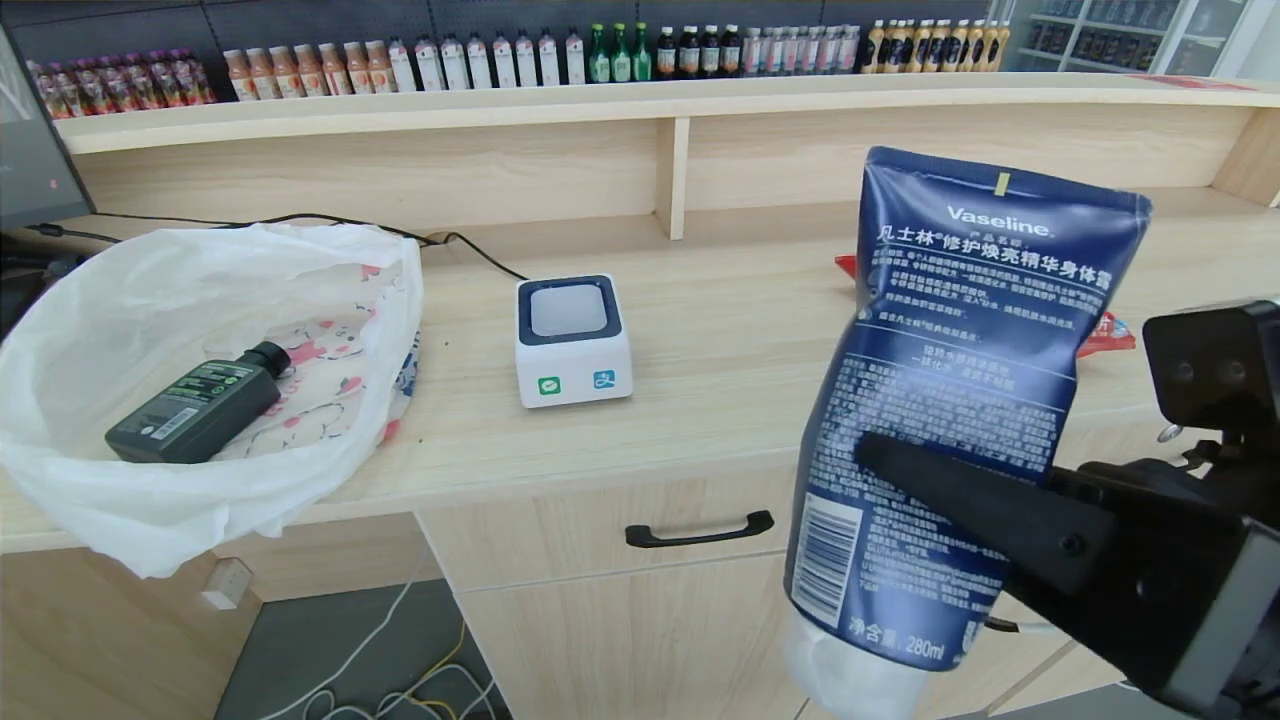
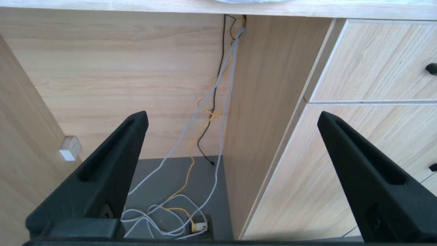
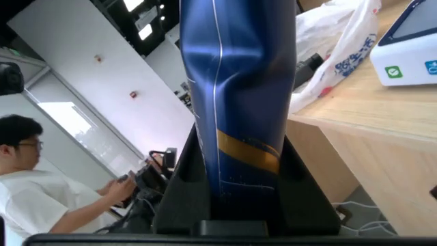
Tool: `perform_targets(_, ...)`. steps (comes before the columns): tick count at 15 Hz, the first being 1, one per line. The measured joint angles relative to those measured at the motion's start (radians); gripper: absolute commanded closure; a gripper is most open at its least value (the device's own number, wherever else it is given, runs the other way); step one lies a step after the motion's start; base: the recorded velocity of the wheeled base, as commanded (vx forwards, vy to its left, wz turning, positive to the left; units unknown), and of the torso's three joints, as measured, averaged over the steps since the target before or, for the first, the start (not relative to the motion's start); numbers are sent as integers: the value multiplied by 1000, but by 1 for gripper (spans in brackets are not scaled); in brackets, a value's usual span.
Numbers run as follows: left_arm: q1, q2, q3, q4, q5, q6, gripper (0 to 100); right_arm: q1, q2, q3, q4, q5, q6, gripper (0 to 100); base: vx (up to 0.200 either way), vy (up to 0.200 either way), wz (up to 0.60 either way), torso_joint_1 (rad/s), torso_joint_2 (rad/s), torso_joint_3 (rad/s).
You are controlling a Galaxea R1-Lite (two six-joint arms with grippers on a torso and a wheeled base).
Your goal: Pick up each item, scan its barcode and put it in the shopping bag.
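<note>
Pale wooden counter [image 1: 720, 340], white plastic shopping bag [image 1: 150, 510] at its left edge; right fingers [image 1: 950, 485] clamp a dark-blue soft tube [image 1: 960, 330]; left fingers [image 2: 113, 171] apart.

Bottles [image 1: 620, 55] along the back shelf [image 1: 400, 105], cables [image 2: 217, 113] under the counter [image 1: 720, 340]

— What's my left gripper [image 2: 232, 116] showing?
— Matte black, two tapered wedge fingers [image 2: 116, 164], each with a recessed slot.
— And my right gripper [image 3: 242, 147]?
— Same black; boxy wrist block [image 1: 1210, 365], one dark bolt [image 1: 1165, 433].
</note>
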Motion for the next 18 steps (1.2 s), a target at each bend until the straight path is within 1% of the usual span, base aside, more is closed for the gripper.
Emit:
perform_targets(1, 0, 0, 0, 0, 0, 0, 0, -12, 10, 0, 0, -4, -84, 100, 0, 0, 0, 0, 0, 0)
perform_targets(3, 0, 0, 0, 0, 0, 0, 0, -73, 40, -3, 1, -11, -264, 100, 0, 0, 0, 0, 0, 0)
perform_targets(4, 0, 0, 0, 0, 0, 0, 0, -101, 52, -5, 1, -17, -332, 100, 0, 0, 0, 0, 0, 0)
perform_targets(5, 0, 0, 0, 0, 0, 0, 0, -122, 61, -4, 1, -47, -387, 100, 0, 0, 0, 0, 0, 0)
perform_targets(7, 0, 0, 0, 0, 0, 0, 0, -137, 63, 3, 1, -204, -471, 100, 0, 0, 0, 0, 0, 0)
perform_targets(9, 0, 0, 0, 0, 0, 0, 0, -140, 59, 4, 1, -309, -589, 100, 0, 0, 0, 0, 0, 0)
perform_targets(11, 0, 0, 0, 1, 0, 2, 0, -149, 36, 5, 0, -348, -673, 100, 0, 0, 0, 0, 0, 0)
perform_targets(12, 0, 0, 0, 1, 0, 1, 0, -169, 21, 12, 0, -351, -723, 100, 0, 0, 0, 0, 0, 0)
perform_targets(15, -1, 0, 0, 0, 0, 2, 0, -265, -10, 39, 0, -356, -874, 100, 0, 0, 0, 0, 0, 0)
perform_targets(17, 0, 0, 0, 0, 0, 1, 0, -297, -9, 38, 1, -366, -900, 100, 0, 0, 0, 0, 0, 0)
perform_targets(18, 0, 0, 0, 1, 0, 0, 0, -302, 1, 25, 0, -426, -909, 100, 0, 0, 0, 0, 0, 0)
